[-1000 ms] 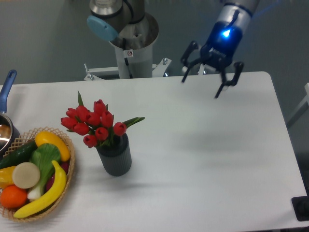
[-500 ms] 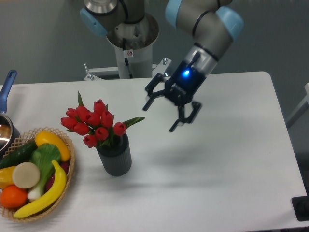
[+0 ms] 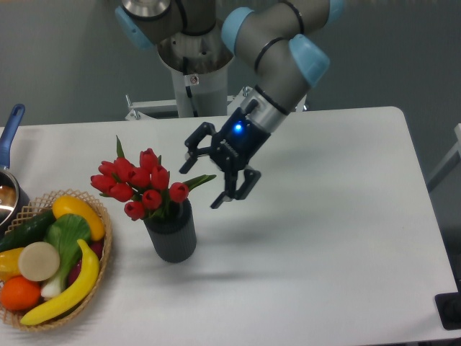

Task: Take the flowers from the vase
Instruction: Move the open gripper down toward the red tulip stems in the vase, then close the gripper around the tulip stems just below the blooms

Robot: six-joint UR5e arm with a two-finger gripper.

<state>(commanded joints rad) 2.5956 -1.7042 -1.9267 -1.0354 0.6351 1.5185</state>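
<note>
The flowers (image 3: 140, 184), a bunch of red tulip buds with green leaves, stand upright in the vase (image 3: 171, 234), a short dark grey ribbed cylinder at the table's left centre. My gripper (image 3: 202, 187) is open and empty. It hangs just right of the bunch, at bud height, with one fingertip (image 3: 184, 167) above the pointed leaf and the other (image 3: 220, 202) to the right of the vase's rim. It touches neither the flowers nor the vase.
A wicker basket (image 3: 101, 270) with a banana, an orange, a cucumber and other produce sits at the front left. A pot with a blue handle (image 3: 11, 130) is at the left edge. The arm's base (image 3: 194, 72) stands behind the table.
The gripper has swung from the table's far right down and left across the table, ending beside the flowers. It has stayed open. The flowers and vase have not moved.
</note>
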